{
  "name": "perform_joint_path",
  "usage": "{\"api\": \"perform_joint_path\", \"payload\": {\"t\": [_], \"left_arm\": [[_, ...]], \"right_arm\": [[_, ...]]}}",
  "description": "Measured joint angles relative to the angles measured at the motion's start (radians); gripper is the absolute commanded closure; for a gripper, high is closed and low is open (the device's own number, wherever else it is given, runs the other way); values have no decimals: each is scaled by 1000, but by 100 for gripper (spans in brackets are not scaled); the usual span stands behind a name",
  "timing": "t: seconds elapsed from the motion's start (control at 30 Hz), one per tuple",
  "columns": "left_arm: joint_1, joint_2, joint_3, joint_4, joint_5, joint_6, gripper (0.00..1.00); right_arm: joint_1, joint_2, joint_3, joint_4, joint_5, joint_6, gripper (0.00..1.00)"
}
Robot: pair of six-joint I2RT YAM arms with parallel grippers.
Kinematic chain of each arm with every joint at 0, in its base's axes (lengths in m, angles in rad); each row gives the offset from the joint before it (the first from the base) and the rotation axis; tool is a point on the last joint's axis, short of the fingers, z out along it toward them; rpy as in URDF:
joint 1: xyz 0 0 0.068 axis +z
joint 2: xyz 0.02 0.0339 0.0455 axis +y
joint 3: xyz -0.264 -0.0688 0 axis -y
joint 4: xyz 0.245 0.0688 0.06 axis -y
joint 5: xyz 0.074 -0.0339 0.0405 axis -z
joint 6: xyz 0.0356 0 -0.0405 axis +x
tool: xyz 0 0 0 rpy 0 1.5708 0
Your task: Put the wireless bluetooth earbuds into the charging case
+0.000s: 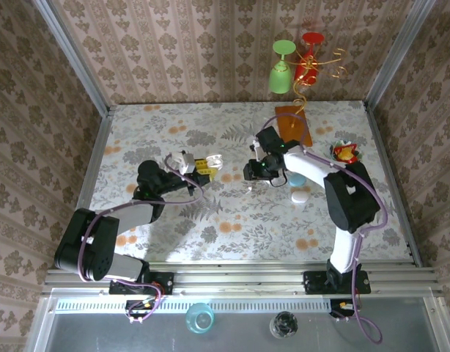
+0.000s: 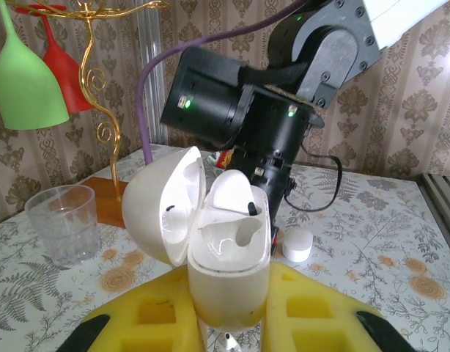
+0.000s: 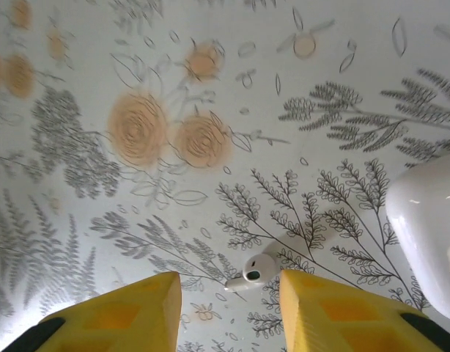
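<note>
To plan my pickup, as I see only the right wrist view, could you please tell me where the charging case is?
Observer: The left gripper holds the charging case upright, its lid open.
Operator: Is a slot free?
Observer: One earbud sits inside; the slot beside it looks empty.
Operator: What lies near the white case on my right?
Observer: A teal case lies right beside it, on the far side.

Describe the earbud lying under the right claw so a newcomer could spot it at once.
Start at the floral table, then find the right claw hovering just above it. On the cloth between its yellow fingers lies the earbud: tiny, glossy white with a dark spot and a short stem, far smaller than the smooth closed white case nearby.
</note>
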Motion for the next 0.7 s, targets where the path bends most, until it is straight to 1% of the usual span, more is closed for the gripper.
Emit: {"api": "perform_joint_path", "payload": {"t": [0.17,0.27,0.5,0.7], "left_arm": [[-6,0,0,-10,0,7,100],[-10,0,-1,-14,0,8,100],[-11,-27,-18,-20,-1,8,100],[-11,-121,-33,-40,-26,30,100]], "right_arm": [[25,61,41,-68,33,-9,54],[59,83,70,-101,99,-31,48],[147,144,156,-166,285,-70,48],[163,195,191,-201,387,-93,47]]}}
